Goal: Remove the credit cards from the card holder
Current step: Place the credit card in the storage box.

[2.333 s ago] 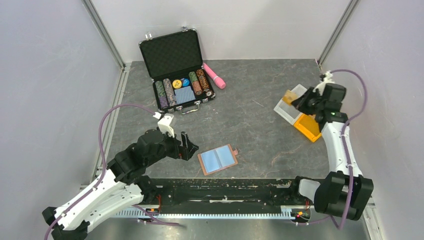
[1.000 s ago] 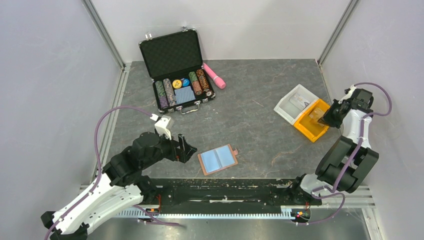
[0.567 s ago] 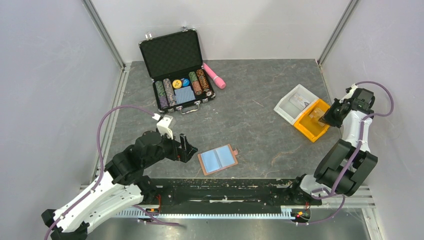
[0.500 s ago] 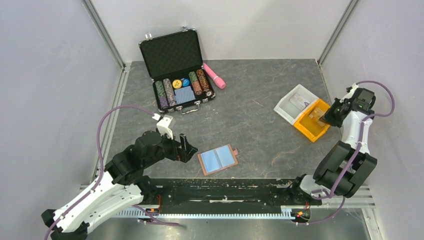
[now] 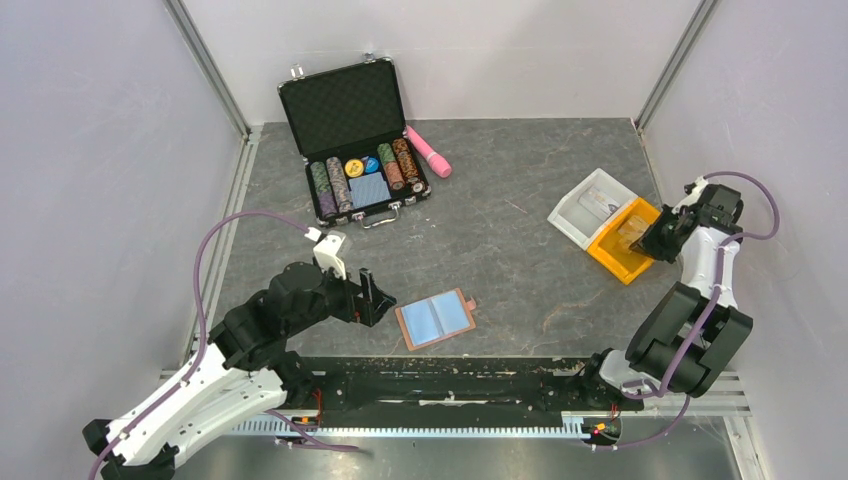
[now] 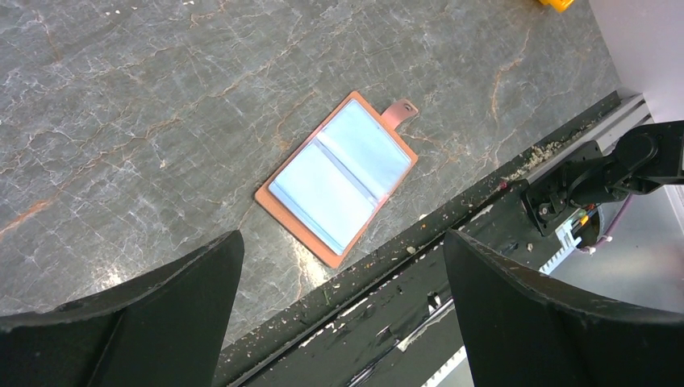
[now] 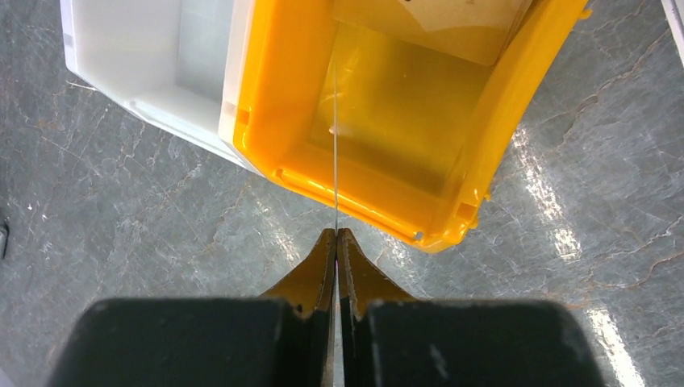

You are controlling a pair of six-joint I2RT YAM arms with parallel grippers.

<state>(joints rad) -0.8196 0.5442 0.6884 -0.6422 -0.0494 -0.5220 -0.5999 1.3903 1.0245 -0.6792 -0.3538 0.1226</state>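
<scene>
- Brown card holder spread open on desk near front edge, pale blue pockets upward, tab at its right edge;
- left end effector just left of card holder, fingers spread wide, gripping nothing;
- right end effector pinched closed on thin credit card, seen edge-on, over yellow bin beside white tray, well apart from card holder.

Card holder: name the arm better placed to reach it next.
Left, probably. The left tool, open, hovers beside the card holder; the right tool is far off at the yellow bin, shut on a thin card.
</scene>
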